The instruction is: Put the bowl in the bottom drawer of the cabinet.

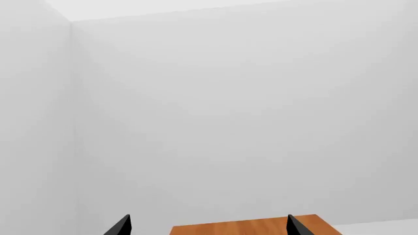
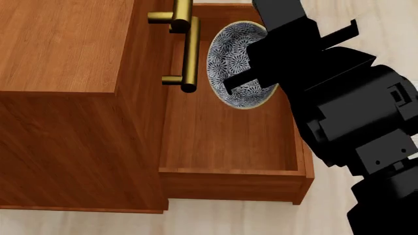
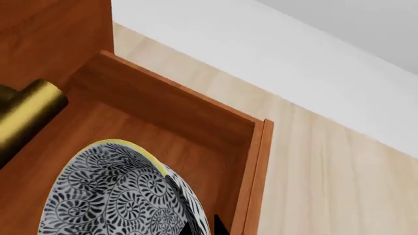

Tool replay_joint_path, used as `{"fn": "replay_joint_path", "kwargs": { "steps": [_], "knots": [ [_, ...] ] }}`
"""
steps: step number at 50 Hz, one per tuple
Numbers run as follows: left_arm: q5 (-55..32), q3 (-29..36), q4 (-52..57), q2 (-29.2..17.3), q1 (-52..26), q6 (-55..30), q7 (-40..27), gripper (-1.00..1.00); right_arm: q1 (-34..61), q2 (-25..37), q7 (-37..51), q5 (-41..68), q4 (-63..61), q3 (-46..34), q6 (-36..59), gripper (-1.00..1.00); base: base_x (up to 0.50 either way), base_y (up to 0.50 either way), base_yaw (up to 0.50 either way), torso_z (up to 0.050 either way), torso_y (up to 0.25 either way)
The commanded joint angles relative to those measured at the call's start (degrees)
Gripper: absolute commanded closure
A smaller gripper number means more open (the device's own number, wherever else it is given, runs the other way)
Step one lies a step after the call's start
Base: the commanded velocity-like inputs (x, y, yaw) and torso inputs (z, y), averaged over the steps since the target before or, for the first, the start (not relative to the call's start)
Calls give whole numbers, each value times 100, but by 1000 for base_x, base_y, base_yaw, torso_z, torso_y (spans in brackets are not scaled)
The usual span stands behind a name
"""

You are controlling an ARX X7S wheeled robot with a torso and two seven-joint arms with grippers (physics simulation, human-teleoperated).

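**Fingers pinch the bowl's rim over the open drawer**

Fingers of the right gripper (image 2: 251, 78) are closed on the rim of the bowl (image 2: 236, 63), the gripper's dark body crossing in front of the bowl in the head view, the fingertips hidden beneath it. The bowl hangs tilted on edge, its mouth facing away from the gripper toward the cabinet (image 2: 65, 73), and sits inside the outline of the bottom drawer (image 2: 228, 147), which is pulled well out. Whether its lower edge touches the drawer floor cannot be told.

Risks, as I judge them:

- Released at this tilt, the bowl could roll or tip on its edge instead of settling on its base.
- Just beyond the fingers, on the cabinet side, the brass handles (image 2: 189, 49) of the upper drawers stick out over the drawer; the bowl's rim is just beside them, and a push that way could knock it against the bar.
- A rim pinch on a smooth, curved wall is thin; a twist of the wrist could let it slip.
- On the fingers' own side, the drawer wall (image 3: 256, 166) lies near, so retreating low could catch it.

The left gripper (image 1: 207, 226) has its fingertips spread apart with nothing between them, above a wooden surface.
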Motion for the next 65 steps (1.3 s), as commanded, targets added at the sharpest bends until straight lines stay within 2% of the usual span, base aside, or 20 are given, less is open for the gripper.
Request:
{"fn": "replay_joint_path", "kwargs": {
  "steps": [1,65],
  "knots": [
    [-29,-12,9,-32,5,10,-23,-100,-17,-22,-176,-75,13,-98,-45,100,0,0,0,0,0],
    [127,101,-75,-120,124,175,9,-100,-44,-535,-891,-236,1406,-338,-787,100,0,0,0,0,0]
  ]
}}
